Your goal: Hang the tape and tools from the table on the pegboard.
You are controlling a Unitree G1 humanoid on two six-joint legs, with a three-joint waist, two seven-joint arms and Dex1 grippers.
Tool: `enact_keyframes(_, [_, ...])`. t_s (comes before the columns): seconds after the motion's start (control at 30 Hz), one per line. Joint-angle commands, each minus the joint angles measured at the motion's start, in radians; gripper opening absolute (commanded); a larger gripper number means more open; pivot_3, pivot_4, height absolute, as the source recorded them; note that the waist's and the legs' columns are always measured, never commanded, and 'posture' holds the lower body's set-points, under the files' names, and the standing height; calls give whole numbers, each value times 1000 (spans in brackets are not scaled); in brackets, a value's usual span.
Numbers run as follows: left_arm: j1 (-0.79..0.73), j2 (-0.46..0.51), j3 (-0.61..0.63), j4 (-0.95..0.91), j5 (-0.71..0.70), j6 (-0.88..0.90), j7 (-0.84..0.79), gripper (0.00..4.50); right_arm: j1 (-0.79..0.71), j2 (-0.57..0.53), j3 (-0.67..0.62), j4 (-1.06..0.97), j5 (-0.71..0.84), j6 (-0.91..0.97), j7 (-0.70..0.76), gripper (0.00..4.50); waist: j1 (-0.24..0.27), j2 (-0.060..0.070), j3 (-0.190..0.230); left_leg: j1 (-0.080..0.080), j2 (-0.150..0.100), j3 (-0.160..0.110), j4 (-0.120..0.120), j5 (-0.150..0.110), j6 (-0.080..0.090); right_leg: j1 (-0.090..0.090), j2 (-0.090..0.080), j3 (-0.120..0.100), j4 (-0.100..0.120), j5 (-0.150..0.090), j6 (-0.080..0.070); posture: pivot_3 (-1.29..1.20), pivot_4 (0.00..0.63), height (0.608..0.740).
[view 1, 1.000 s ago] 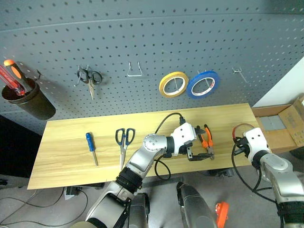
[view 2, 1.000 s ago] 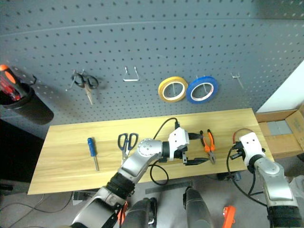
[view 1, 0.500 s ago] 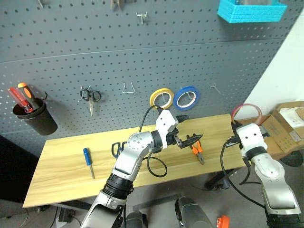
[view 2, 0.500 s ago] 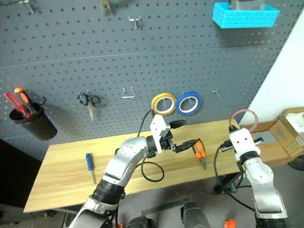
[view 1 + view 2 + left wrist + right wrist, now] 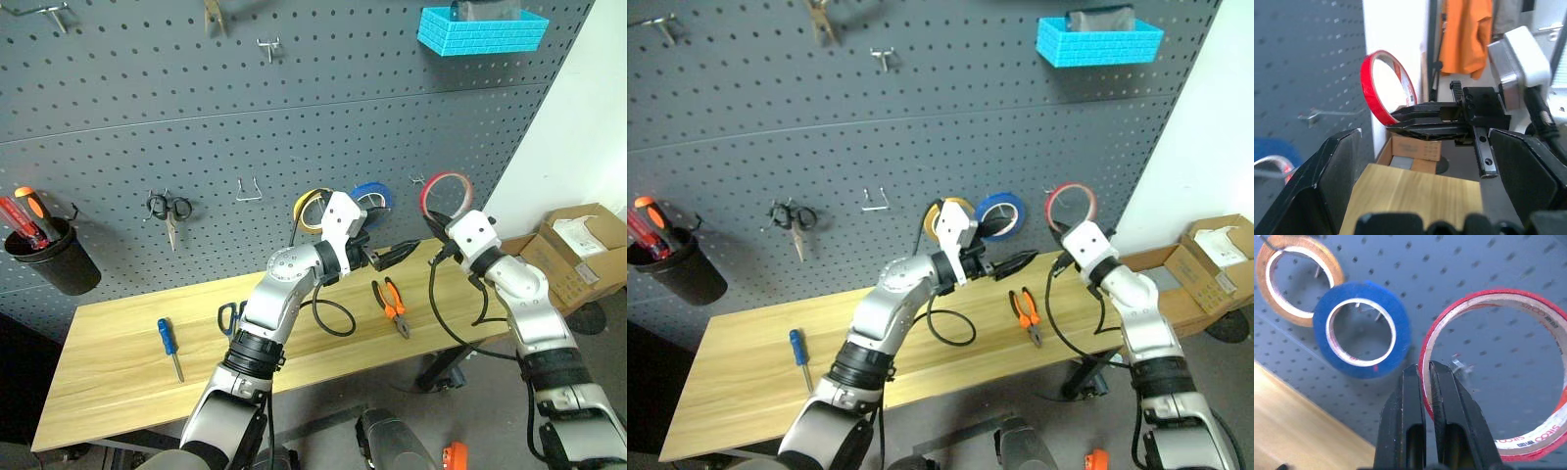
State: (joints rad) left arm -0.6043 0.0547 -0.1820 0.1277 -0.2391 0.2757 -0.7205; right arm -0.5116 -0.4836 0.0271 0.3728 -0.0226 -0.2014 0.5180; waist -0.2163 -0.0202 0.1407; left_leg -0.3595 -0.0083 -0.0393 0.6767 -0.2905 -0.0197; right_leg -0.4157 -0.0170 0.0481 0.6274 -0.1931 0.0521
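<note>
**Red tape held up before its hook on the pegboard**

The right tool (image 5: pixel 1420 396) is clenched on the rim of the red tape (image 5: pixel 446 194), holding the ring upright before the pegboard (image 5: pixel 245 88), above the desk's (image 5: pixel 118 392) right end. A bare wire hook (image 5: pixel 1462 364) shows through the ring's hole, just beyond it, beside the blue roll (image 5: pixel 1364 330); the right arm is nearer. The left tool (image 5: pixel 1014 262) hangs released and empty. Pliers (image 5: pixel 390 304), scissors (image 5: pixel 227 315) and screwdriver (image 5: pixel 168 345) lie on the desk.
</note>
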Motion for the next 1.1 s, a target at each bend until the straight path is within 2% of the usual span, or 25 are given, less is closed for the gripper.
enact_keyframes(0.03, [-30,-6,8,-24,-14,-22,1,4500,-90,-10,-29,115,42,-39,51,19,4,0,0,0,0,0,0,0,0,0,0,0,0,0,0,-163,59,740])
enact_keyframes(0.27, [-27,-12,2,-24,-10,-19,9,4500,-240,-21,-41,373,65,-74,141,19,16,0,0,1,0,0,0,0,0,0,0,0,1,0,0,-147,78,740])
enact_keyframes(0.53, [-27,-9,1,-30,-10,-10,14,4500,-333,-10,-69,498,122,7,206,19,25,0,0,1,0,0,0,0,0,0,0,1,1,0,0,-126,92,740])
enact_keyframes(0.67, [-22,-2,3,-34,-8,-8,16,4500,-339,-14,-76,518,121,21,217,928,28,0,0,1,0,0,0,0,0,0,0,1,1,0,0,-119,99,740])
enact_keyframes(0.9, [26,6,-16,-60,-3,-5,18,4500,-263,-18,-75,441,119,42,198,3340,37,1,1,1,0,0,0,0,0,0,0,1,1,0,0,-114,119,740])
enact_keyframes(1.0, [74,24,-39,-90,6,-5,4,4500,-154,-22,-75,277,125,150,169,4463,51,1,3,1,1,0,0,0,0,0,0,1,1,0,0,-110,137,740])
enact_keyframes(1.1, [140,66,-70,-123,25,-22,-17,4500,2,-31,-76,18,147,369,134,4486,69,4,11,1,1,0,0,0,0,0,0,1,1,0,0,-117,170,740])
